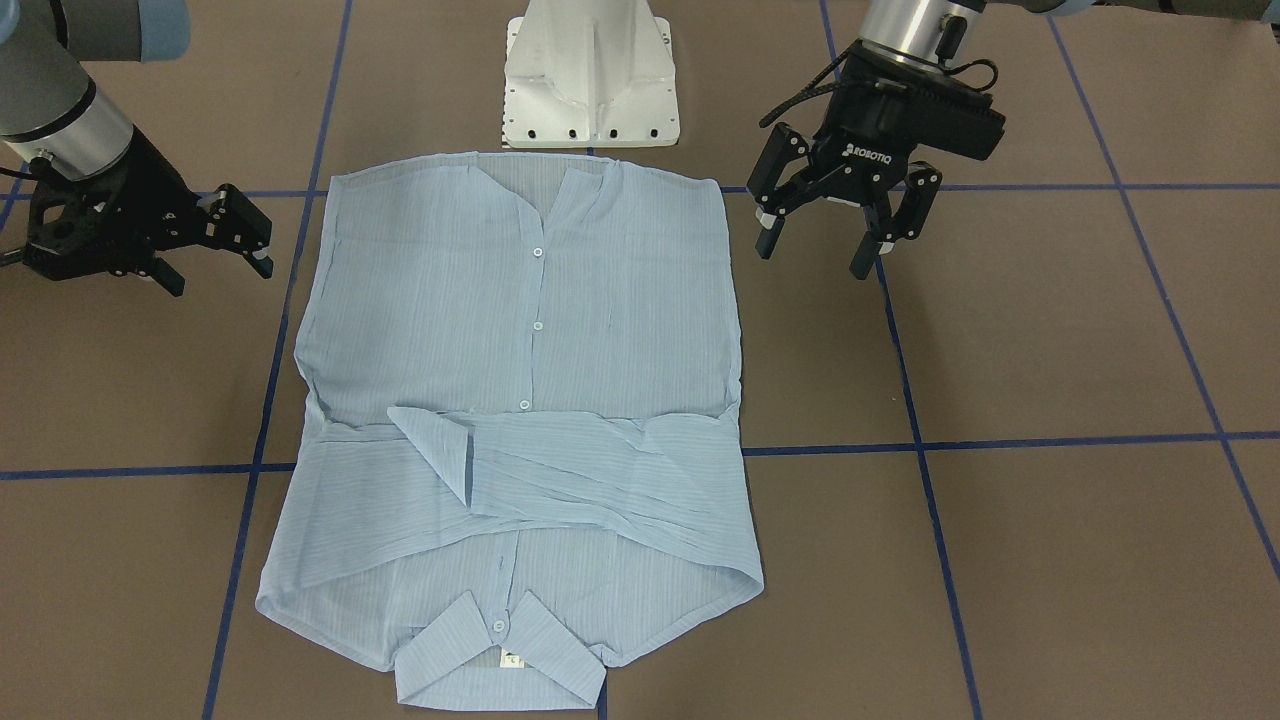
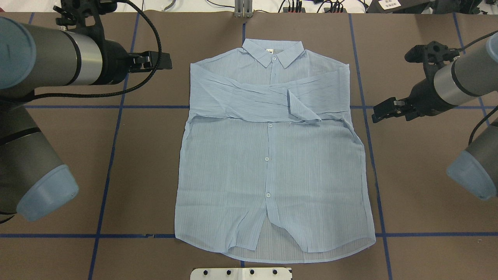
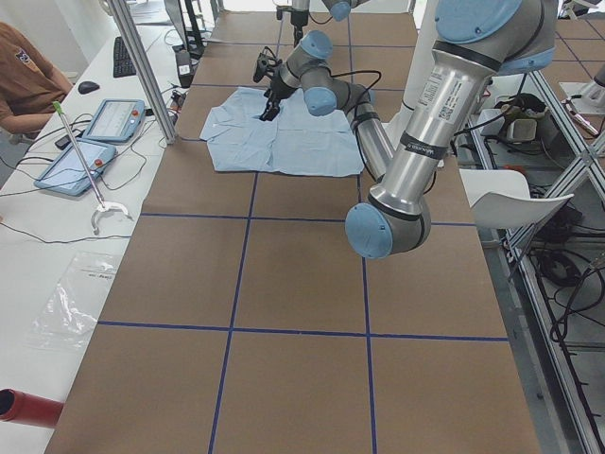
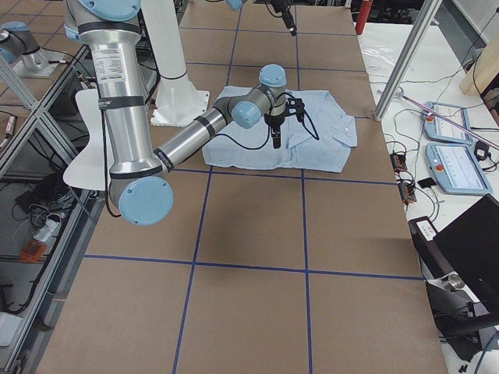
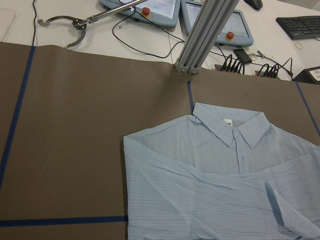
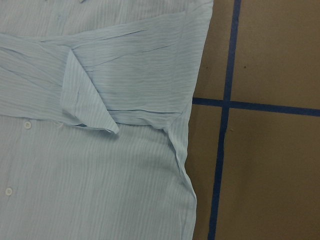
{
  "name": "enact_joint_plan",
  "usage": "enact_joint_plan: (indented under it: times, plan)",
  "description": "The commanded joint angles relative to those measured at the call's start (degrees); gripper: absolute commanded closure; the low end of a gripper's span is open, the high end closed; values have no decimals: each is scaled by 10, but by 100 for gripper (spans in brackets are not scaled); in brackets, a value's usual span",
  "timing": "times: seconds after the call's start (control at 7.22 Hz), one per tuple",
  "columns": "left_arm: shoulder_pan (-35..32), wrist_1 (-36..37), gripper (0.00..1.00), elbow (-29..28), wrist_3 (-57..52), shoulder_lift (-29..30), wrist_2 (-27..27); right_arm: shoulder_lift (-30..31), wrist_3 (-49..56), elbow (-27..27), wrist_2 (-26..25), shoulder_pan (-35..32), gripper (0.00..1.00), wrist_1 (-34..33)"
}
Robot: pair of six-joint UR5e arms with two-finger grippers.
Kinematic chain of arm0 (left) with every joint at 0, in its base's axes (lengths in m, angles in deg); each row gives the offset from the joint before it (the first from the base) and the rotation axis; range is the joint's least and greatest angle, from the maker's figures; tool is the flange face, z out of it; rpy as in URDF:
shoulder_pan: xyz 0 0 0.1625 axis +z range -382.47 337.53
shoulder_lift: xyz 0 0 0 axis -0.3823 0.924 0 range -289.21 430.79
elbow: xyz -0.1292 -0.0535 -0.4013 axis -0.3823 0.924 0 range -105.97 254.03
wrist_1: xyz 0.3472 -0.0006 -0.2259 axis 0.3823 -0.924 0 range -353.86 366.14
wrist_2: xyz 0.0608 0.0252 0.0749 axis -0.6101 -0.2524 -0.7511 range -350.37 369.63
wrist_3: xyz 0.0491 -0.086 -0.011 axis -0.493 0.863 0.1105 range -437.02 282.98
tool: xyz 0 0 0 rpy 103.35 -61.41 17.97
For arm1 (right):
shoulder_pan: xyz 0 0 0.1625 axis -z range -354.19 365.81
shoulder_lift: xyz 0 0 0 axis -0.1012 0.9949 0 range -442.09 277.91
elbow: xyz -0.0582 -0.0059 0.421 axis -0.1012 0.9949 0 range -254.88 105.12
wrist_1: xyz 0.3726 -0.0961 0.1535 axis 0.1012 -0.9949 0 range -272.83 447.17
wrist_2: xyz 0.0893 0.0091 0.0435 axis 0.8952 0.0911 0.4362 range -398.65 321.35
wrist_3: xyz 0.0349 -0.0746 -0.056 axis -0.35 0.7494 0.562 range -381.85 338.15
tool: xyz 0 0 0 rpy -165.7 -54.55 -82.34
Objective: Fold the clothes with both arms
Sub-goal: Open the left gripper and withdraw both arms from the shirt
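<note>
Shirt (image 1: 520,330) flat on table (image 1: 1050,350), front up, sleeves folded across chest, left gripper (image 1: 815,255) fingers apart, right gripper (image 1: 218,270) fingers apart, both off fabric.

Bench (image 2: 428,175): brown matte surface, dark-blue tape lines (image 2: 112,155) forming grid. Light-blue striped shirt (image 2: 268,175) flat at centre, front up, buttoned. Collar (image 2: 272,52) toward far edge, hem toward robot. Sleeves (image 2: 249,102) folded across chest, one cuff corner turned over. White pedestal base (image 1: 592,75) on bench, just beside hem.
</note>
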State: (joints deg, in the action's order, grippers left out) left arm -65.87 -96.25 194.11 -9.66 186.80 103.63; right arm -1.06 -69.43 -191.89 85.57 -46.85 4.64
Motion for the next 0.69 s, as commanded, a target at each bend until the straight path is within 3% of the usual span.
enact_joint_plan:
  times: [0.0, 0.55]
  plan:
    - [0, -1, 0, 12, 42, -2, -22, -3, 0, -1, 0, 0, 0, 0]
    - [-5, 4, 0, 31, 44, -1, -19, -1, -4, -3, -16, 0, 0, -1]
